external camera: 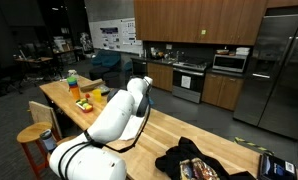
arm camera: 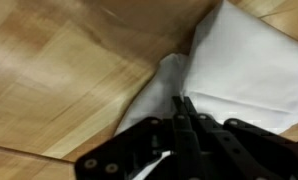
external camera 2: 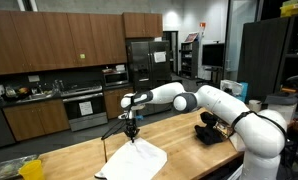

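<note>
A white cloth (external camera 2: 139,162) lies on the wooden table (external camera 2: 69,155), with one part drawn up into a peak under my gripper (external camera 2: 130,131). In the wrist view the two black fingers meet at the gripper (arm camera: 182,101) with no gap between them. They pinch a fold at the edge of the white cloth (arm camera: 239,65), and bare table (arm camera: 69,70) shows to the left. The gripper is shut on the cloth. In an exterior view the white arm (external camera: 119,112) hides the gripper and part of the cloth.
A black bag (external camera 2: 211,130) sits on the table near the robot's base, also seen as the black bag (external camera: 194,160). A green cup (external camera: 72,79) and orange items (external camera: 85,103) stand at the table's far end. A stool (external camera: 34,136) stands beside the table. Kitchen cabinets and a stove (external camera 2: 84,105) lie behind.
</note>
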`<state>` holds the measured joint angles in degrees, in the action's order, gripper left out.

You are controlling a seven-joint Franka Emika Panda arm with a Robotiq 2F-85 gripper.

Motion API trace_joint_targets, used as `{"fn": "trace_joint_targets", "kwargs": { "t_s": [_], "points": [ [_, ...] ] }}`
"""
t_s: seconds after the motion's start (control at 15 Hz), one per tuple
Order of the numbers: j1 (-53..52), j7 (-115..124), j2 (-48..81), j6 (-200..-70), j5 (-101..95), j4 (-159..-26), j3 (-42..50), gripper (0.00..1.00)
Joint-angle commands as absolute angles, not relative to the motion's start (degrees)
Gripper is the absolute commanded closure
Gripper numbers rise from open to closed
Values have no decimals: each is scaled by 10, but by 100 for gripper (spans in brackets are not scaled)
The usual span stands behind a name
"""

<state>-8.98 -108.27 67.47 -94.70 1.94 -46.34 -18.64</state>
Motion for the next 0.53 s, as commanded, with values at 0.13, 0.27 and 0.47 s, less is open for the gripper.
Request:
{"fn": "trace_joint_targets", "kwargs": {
  "t_s": [0.13,0.27,0.47],
  "points": [
    [-68,-1038,614,-1004,19,-507,-171,100],
    [-60,-1022,579,-1037,2,-527,-154,100],
    [-55,-986,509,-1082,-29,-572,-124,100]
  ]
}}
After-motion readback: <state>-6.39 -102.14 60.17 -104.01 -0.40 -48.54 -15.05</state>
